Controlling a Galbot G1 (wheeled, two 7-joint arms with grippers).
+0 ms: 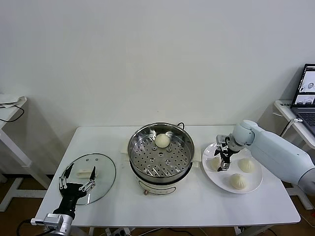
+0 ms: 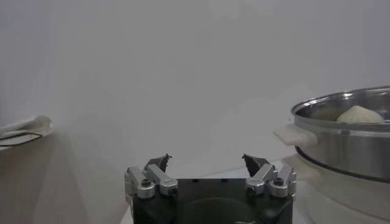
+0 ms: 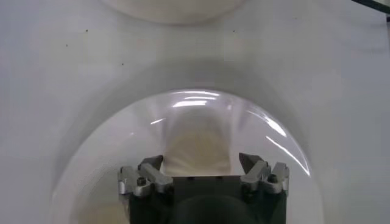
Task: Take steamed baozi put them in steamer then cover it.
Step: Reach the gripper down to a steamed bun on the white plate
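Observation:
The steamer (image 1: 134,147) stands mid-table with one baozi (image 1: 163,140) on its perforated tray. Three more baozi lie on a white plate (image 1: 256,186) to its right. My right gripper (image 1: 224,155) hangs open over the plate's leftmost baozi (image 1: 215,162). In the right wrist view its fingers straddle that baozi (image 3: 198,143) without touching it, the gripper (image 3: 201,161) low over the plate (image 3: 274,143). The glass cover (image 1: 104,169) lies flat at the table's front left. My left gripper (image 1: 78,173) is open well above it, holding nothing. The left wrist view shows that gripper (image 2: 207,159) and the steamer (image 2: 347,146).
An open laptop (image 1: 306,93) sits on a side table at the far right. Another side table (image 1: 12,105) with a cable stands at the far left. A power cord runs behind the steamer. The table's front edge lies close below the cover and plate.

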